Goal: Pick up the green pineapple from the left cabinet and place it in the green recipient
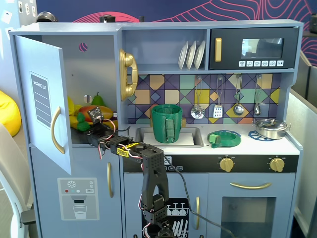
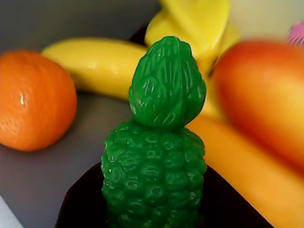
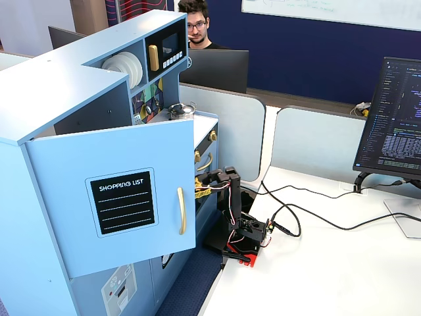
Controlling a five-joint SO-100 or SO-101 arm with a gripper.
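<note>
The green pineapple [image 2: 154,156] fills the middle of the wrist view, its crown pointing away from the camera. My gripper [image 2: 154,194] has a dark jaw against each side of its bumpy body, with no gap showing. In a fixed view the arm reaches into the open left cabinet [image 1: 94,64]. There the gripper [image 1: 90,128] sits at the pineapple [image 1: 82,124] on the shelf. The door [image 1: 47,106] with the shopping list label stands wide open. The green recipient [image 1: 166,123] stands upright in the sink, to the right of the cabinet.
An orange [image 2: 33,99], bananas [image 2: 95,66] and a mango [image 2: 266,95] crowd round the pineapple. A green pear [image 1: 98,100] stands behind. A flat green dish [image 1: 224,138] and a steel pan [image 1: 271,128] lie on the counter. From the side, the open door [image 3: 118,197] hides the shelf.
</note>
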